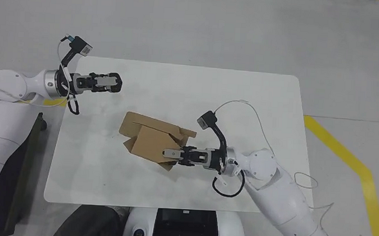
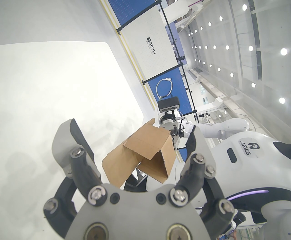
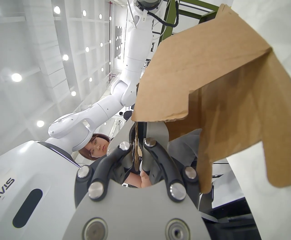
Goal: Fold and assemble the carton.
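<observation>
The carton (image 1: 148, 136) is sitting over the middle of the white tabletop (image 1: 242, 101), a little left of centre and towards the near edge. It is a brown cardboard piece, partly opened into a sleeve, with loose flaps sticking out at its ends. In the left wrist view the carton (image 2: 147, 154) is showing an open end with a folded corner, and one long flap is hanging down towards the tabletop (image 2: 56, 79). Whether its underside is resting on the surface, I cannot tell.

The right hand (image 1: 172, 154) is reaching in from the right at the carton's near right end. In the right wrist view, the right hand (image 3: 137, 136) is pinching a thin cardboard edge, its fingers (image 3: 127, 147) pressing together on it, while the rest of the carton (image 3: 216, 79) is rising above and beside them.

The left hand (image 1: 117, 83) is hovering over the far left part of the tabletop, pointing right, well apart from the carton. The left hand (image 2: 134, 134) is empty, its fingers (image 2: 75, 131) spreading wide.

A thin white cable (image 1: 254, 118) is looping over the tabletop behind the right arm, and a yellow floor line (image 1: 342, 152) is running past the tabletop's right side.
</observation>
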You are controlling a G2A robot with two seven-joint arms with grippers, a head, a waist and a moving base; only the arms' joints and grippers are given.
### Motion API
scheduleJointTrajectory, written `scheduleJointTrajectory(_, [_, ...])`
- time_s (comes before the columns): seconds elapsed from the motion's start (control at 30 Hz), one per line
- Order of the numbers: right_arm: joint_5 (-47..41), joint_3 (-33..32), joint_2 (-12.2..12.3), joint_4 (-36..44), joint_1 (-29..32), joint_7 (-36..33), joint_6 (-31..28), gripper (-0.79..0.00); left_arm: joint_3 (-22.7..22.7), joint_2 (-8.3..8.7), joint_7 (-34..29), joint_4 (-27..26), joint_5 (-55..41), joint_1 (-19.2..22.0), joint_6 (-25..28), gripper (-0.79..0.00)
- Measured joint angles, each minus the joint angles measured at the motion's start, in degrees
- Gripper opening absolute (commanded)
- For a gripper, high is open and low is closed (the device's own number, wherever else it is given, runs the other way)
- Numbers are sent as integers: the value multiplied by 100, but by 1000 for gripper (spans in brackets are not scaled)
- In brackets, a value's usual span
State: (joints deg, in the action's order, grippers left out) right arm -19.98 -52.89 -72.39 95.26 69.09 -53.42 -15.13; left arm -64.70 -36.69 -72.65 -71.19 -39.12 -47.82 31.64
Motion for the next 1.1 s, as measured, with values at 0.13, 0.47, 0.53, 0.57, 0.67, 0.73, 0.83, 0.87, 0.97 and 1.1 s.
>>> scheduleJointTrajectory(0.13, [7,-3,0,0,8,26,10,-785,1,-3,21,-19,-17,-17,-23,0])
scheduleJointTrajectory(0.47, [-141,-46,-20,-536,-304,-26,74,-785,-19,-38,-1349,152,-1040,-96,-1362,0])
scheduleJointTrajectory(0.53, [-156,-35,-22,-592,-348,-89,92,-785,32,-67,-1528,203,-1242,-77,-1567,0])
scheduleJointTrajectory(0.57, [-196,-23,-27,-619,-366,-122,78,-785,97,-87,-1549,205,-1365,-69,-1689,0])
scheduleJointTrajectory(0.67, [-358,46,-50,-691,-408,-216,-13,-785,334,-128,-1537,114,-1562,-39,-1937,0])
scheduleJointTrajectory(0.73, [-365,117,-71,-739,-435,-192,-70,-785,500,-143,-1535,24,-1690,-21,-2074,0])
scheduleJointTrajectory(0.83, [-393,232,-113,-830,-464,-74,-220,-785,715,-150,-1535,9,-1667,40,-2057,0])
scheduleJointTrajectory(0.87, [-425,275,-131,-860,-471,-27,-299,-785,791,-160,-1535,24,-1646,66,-2031,0])
scheduleJointTrajectory(0.97, [-455,343,-170,-912,-493,115,-499,-785,959,-186,-1535,58,-1638,149,-2001,0])
scheduleJointTrajectory(1.1, [-436,341,-195,-929,-468,376,-680,-785,1101,-201,-1535,117,-1717,237,-1982,0])
